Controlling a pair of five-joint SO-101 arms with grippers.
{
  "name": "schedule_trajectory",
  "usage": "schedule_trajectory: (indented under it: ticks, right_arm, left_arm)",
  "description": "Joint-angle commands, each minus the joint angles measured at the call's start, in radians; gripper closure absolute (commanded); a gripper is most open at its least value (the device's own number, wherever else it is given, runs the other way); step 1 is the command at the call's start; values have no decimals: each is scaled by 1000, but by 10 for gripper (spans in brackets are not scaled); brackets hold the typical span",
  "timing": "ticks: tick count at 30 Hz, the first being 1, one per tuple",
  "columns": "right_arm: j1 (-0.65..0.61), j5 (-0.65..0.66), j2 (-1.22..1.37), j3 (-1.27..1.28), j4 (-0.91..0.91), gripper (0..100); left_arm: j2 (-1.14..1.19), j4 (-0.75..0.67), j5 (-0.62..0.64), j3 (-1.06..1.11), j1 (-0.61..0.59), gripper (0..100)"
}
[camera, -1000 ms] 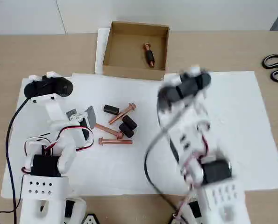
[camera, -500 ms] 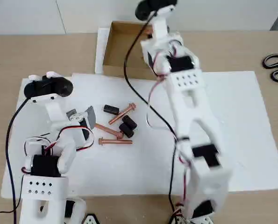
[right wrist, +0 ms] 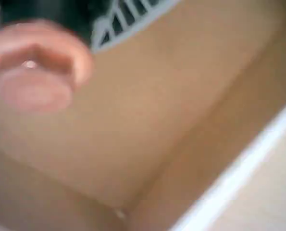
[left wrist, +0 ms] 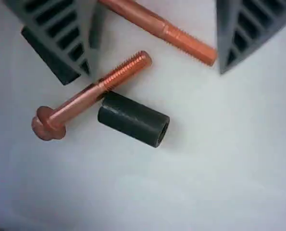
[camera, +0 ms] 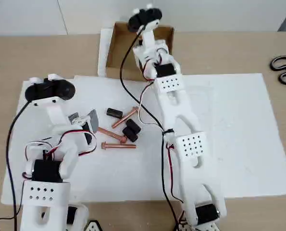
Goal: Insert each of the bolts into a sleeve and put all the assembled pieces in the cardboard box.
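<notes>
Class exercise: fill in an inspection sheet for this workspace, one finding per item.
Surface: wooden table with a white sheet under the arms.
Job's things: three bolts and three sleeves loose on the sheet; cardboard box behind them.
Clutter: scissors on the bare table, off the sheet.
Grippers: left gripper open above a bolt and sleeve; right gripper over the box, a bolt head close by.
Cables: black cables along both arms.
Surroundings: white panel behind the table.

No words to read, no numbers, no signs, nothing printed on the plain cardboard box (camera: pixel 118 50)
</notes>
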Motion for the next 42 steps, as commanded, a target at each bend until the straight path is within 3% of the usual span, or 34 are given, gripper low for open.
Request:
schedule_trajectory:
  ticks: [1,5,12,21,27,42]
  right_arm:
    - [-7,6,24,-160,-31,990]
    - [-7,6,71,-206,-27,968]
    - [-18,6,84,-204,-25,809]
    - [-19,8,44,-209,-1,808]
    - [-19,6,-143,-209,234,808]
    - [-102,12,-549,-201,1055,808]
  left_arm:
    - [-20,-3,-5,-2,2,844]
    - [-20,-3,-5,-2,3,844]
    - [-20,-3,-5,-2,3,844]
    - [-20,-3,-5,-2,5,844]
    - [-20,0,-5,-2,5,844]
    - [-20,18,-5,65,-2,844]
